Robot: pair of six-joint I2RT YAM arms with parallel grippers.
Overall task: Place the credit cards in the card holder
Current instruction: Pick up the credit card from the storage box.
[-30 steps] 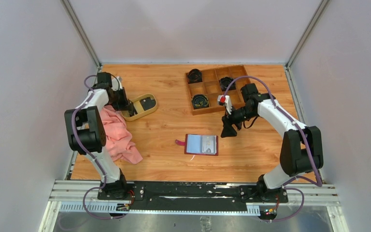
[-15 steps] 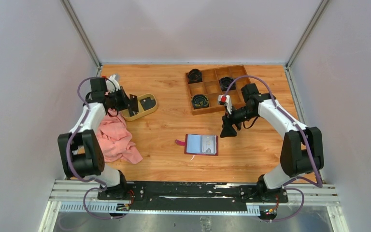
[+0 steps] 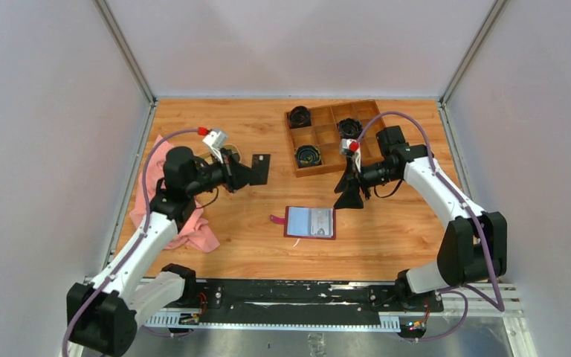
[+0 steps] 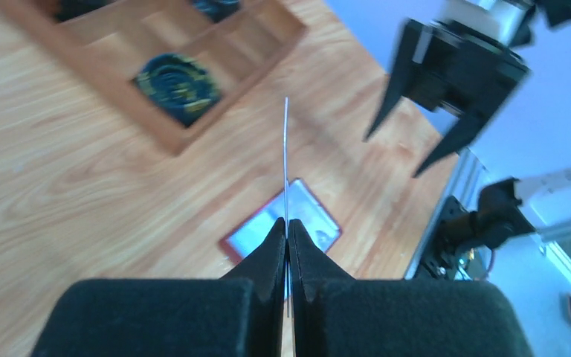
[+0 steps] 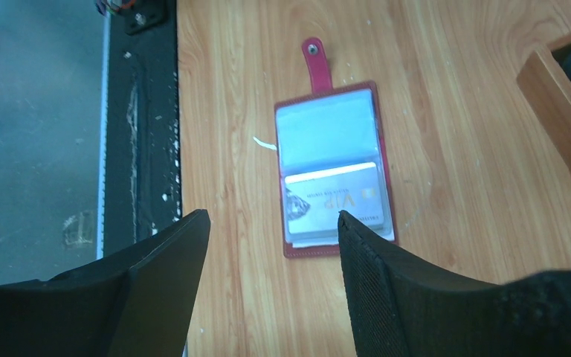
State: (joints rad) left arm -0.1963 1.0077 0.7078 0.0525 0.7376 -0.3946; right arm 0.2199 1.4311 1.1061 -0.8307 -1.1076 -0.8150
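Left gripper (image 3: 249, 173), swung toward the open dark-red leather card holder (image 3: 310, 222), pinches a thin black plastic card (image 3: 260, 169) for insertion; right gripper (image 3: 349, 195) waits spread near it.

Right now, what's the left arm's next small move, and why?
Probably carry the left gripper toward the holder and down. It is shut on a dark card held aloft, the holder lies open, and the open right gripper hangs near it.
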